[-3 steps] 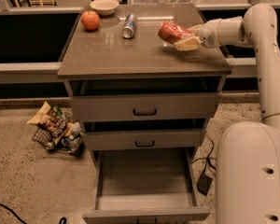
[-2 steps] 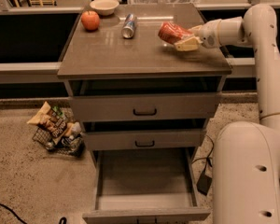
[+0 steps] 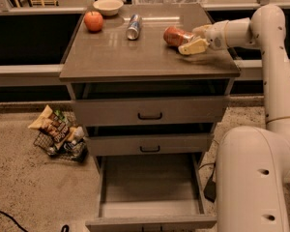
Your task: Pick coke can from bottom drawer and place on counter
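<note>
The coke can (image 3: pixel 175 36) lies on its side at the right rear of the counter (image 3: pixel 135 59), resting on or just above the top. My gripper (image 3: pixel 195 38) reaches in from the right and is open at the can's right end. The bottom drawer (image 3: pixel 150 190) is pulled fully open under the two shallower drawers, and its flat inside holds nothing.
On the counter's rear left are a red apple (image 3: pixel 93 21), a white bowl (image 3: pixel 108 6) and a silver-and-blue can (image 3: pixel 133 26) lying down. A wire basket of snack bags (image 3: pixel 58 135) sits on the floor at the left. My white base (image 3: pixel 256 178) stands right of the drawers.
</note>
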Available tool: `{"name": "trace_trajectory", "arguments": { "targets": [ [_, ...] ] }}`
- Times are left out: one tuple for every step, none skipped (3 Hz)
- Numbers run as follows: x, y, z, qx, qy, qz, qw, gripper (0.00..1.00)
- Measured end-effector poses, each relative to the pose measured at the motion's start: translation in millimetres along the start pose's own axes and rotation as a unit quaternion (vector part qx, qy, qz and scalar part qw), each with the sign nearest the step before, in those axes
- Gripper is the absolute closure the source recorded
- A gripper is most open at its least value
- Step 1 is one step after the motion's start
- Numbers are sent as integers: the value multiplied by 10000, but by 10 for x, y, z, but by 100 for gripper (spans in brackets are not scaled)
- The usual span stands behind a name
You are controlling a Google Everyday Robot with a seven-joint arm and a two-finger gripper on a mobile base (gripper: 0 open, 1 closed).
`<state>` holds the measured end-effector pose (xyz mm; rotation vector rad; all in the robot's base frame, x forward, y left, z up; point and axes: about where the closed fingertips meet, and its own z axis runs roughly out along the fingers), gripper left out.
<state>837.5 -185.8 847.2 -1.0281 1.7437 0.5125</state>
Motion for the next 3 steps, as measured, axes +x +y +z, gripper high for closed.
{"name": "trace_trajectory", "arguments": {
  "targets": [
    [0,0,0,0,0,0,10000,0],
    [-298,-122,-309,367,-87,-339,9987,0],
    [-498,-199,-577,661,-192,-527,9962,0]
  ]
}}
